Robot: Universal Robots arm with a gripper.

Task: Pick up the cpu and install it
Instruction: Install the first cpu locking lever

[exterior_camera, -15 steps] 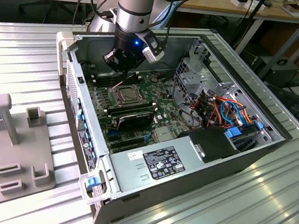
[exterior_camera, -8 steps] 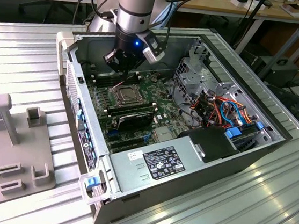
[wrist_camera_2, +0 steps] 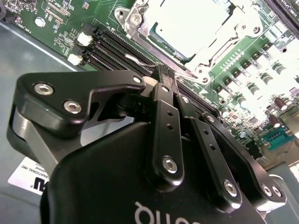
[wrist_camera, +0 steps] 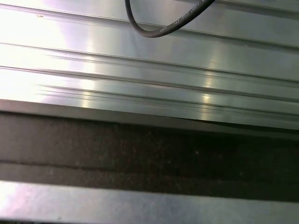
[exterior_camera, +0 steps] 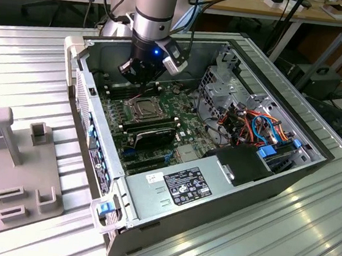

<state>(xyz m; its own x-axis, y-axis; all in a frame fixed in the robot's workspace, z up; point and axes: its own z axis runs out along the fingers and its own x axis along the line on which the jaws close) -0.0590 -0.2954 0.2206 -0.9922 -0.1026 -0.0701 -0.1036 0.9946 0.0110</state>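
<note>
The cpu lies as a pale silver square in the motherboard socket, with the metal retention frame around it. My black gripper hangs just above the board beside the socket, its two fingers drawn together and shut at the tips. A thin metal socket lever runs right by the tips; whether they touch it I cannot tell. In the exterior view the gripper sits inside the open computer case, at the socket's far side.
Black memory slots lie next to the socket. A power supply and a tangle of orange and blue cables fill the case's near and right parts. A grey fixture stands on the ribbed metal table at the exterior view's left.
</note>
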